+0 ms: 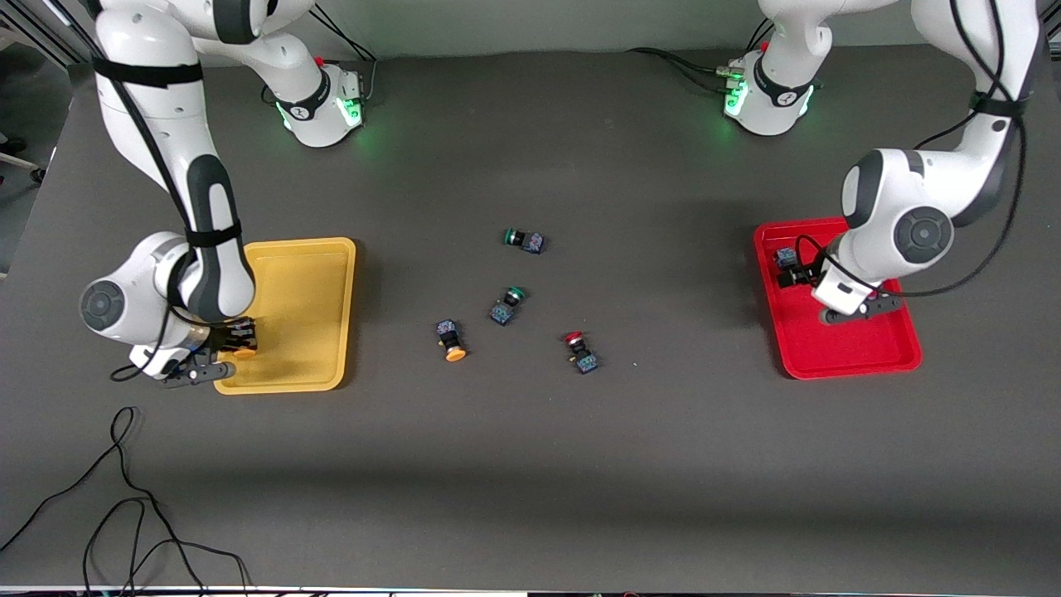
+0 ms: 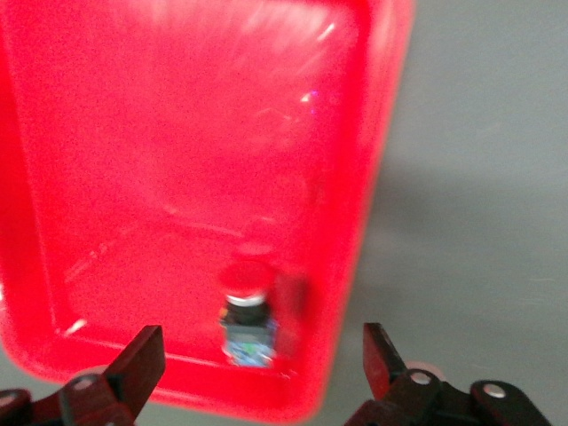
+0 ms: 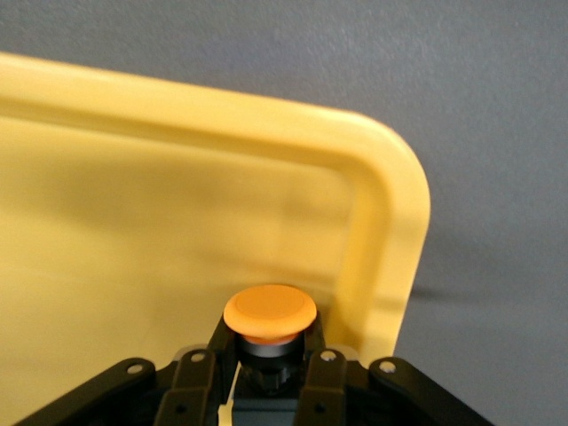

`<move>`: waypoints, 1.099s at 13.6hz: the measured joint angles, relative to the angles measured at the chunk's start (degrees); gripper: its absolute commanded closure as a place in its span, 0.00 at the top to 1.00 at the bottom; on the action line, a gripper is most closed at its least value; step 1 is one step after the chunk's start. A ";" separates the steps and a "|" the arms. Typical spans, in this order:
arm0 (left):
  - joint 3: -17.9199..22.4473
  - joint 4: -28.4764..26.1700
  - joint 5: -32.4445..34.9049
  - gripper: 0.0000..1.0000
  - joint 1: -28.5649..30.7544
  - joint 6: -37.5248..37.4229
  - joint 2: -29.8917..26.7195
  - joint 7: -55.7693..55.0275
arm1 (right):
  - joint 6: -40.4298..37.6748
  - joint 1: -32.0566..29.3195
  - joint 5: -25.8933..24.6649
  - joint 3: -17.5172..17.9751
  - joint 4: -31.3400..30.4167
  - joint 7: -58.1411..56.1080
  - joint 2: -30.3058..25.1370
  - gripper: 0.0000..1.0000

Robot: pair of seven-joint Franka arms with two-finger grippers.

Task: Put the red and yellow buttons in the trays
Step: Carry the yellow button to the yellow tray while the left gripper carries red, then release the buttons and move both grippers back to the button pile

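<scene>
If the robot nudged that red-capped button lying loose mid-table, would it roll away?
Probably not far. The red-capped button lies on its side, and its blocky dark body should stop a roll, though the round cap might let it pivot. Being tiny, it likely slides easily on the table.

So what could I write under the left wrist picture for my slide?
Open left pincer over the red tray, a red-capped button lying inside by the rim.

My glossy white jointed arms [image 1: 178, 166] carry dark grey joint caps, black cables, green-lit bases [image 1: 767, 104], and black screw-studded fingers [image 3: 191, 382].
</scene>
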 measured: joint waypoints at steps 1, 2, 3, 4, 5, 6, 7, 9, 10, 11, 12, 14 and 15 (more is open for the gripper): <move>-0.25 6.07 -0.15 1.00 -3.68 -5.26 1.30 -5.49 | -0.04 -0.01 0.32 -0.01 0.29 0.00 -0.06 0.73; -0.59 12.05 -0.89 1.00 -7.81 -9.25 3.57 -11.63 | -0.04 -0.02 0.86 -0.03 0.37 0.00 -0.08 0.99; -0.97 17.69 -3.06 1.00 -11.58 -11.50 6.61 -17.42 | -0.06 -0.04 1.46 -0.06 0.43 0.00 -0.09 1.00; -1.24 23.30 -6.07 1.00 -14.81 -12.32 10.41 -22.36 | -0.13 -0.05 1.74 -0.08 0.63 0.00 -0.14 1.00; -1.31 29.09 -8.45 1.00 -17.47 -12.44 14.97 -26.63 | -0.27 -0.02 1.92 -0.09 1.03 0.12 -0.37 1.00; -1.31 34.80 -9.75 1.00 -19.41 -12.36 19.87 -30.41 | -0.89 0.06 2.01 -0.18 1.65 0.32 -1.03 1.00; -1.34 40.36 -10.28 1.00 -20.97 -12.23 24.84 -33.51 | -2.36 0.23 1.95 -0.47 2.32 0.47 -2.18 1.00; -1.29 50.19 -10.41 1.00 -24.48 -11.20 33.44 -38.22 | -5.51 0.98 -0.43 -1.89 3.62 1.18 -6.05 1.00; -1.19 53.99 -10.41 1.00 -26.31 -10.22 36.78 -39.69 | -7.50 1.30 -3.13 -2.49 4.31 2.91 -8.66 1.00; -1.00 56.59 -10.40 1.00 -27.71 -9.05 39.37 -40.63 | -9.98 1.59 -6.10 -2.73 5.15 5.47 -11.31 1.00; -0.82 58.08 -10.39 1.00 -28.64 -7.64 41.28 -41.02 | -12.60 2.11 -8.41 -2.76 6.07 8.37 -13.67 1.00; -0.62 58.99 -10.02 1.00 -29.89 -6.01 43.74 -41.25 | -15.82 5.24 -9.82 -2.70 7.02 14.41 -16.37 1.00; -0.51 59.06 -9.40 0.99 -30.29 -5.85 44.58 -41.31 | -15.96 8.03 -9.90 -2.59 7.01 17.96 -16.59 1.00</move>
